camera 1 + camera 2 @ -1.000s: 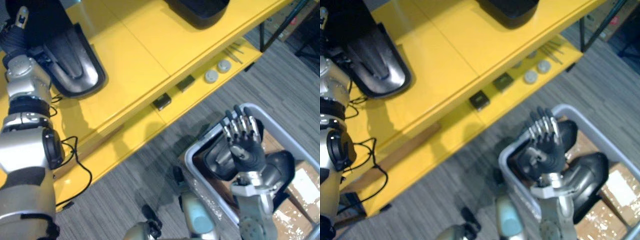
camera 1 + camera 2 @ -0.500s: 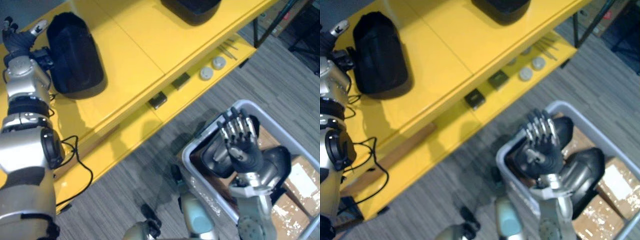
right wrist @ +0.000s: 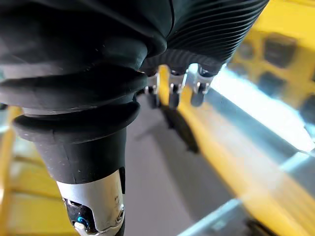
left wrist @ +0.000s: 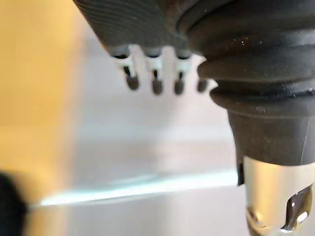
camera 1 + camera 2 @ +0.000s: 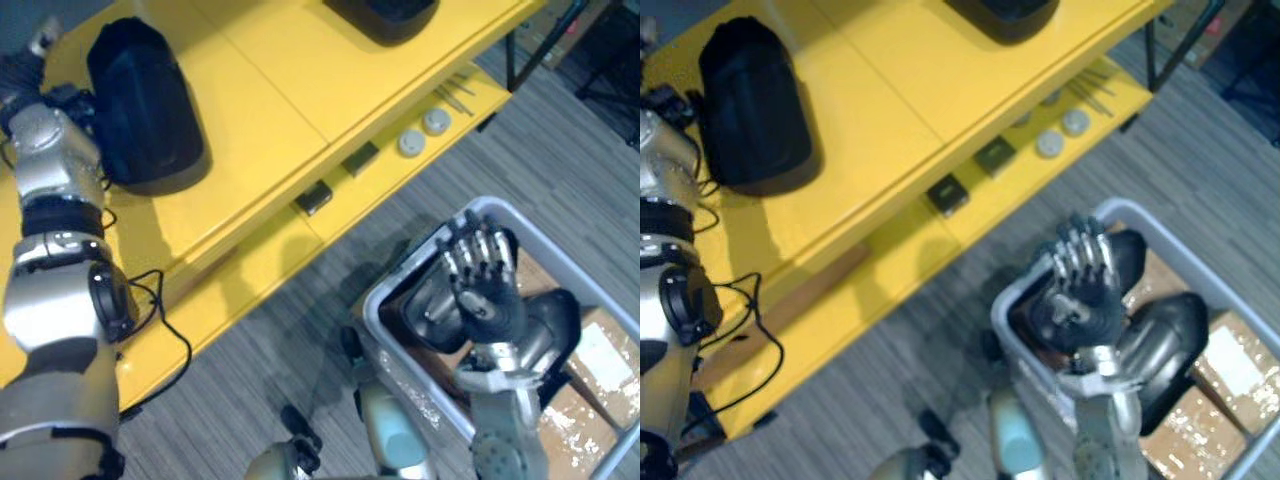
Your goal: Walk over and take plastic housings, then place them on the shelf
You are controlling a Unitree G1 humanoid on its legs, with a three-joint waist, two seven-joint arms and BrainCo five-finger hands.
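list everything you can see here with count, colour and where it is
shelf: one, yellow, two levels, upper left
shelf housings: two, black, top level; one at the left, one at the far edge
discs: four, grey, lower level
blocks: two, dark, lower level
rods: thin, metal, count unclear, lower level
bin: one, grey, on the floor, lower right
bin housings: at least two, dark, inside the bin
cardboard: brown, in the bin
right hand: over the bin, fingers straight, empty
left hand: beside the left shelf housing, fingers straight, empty
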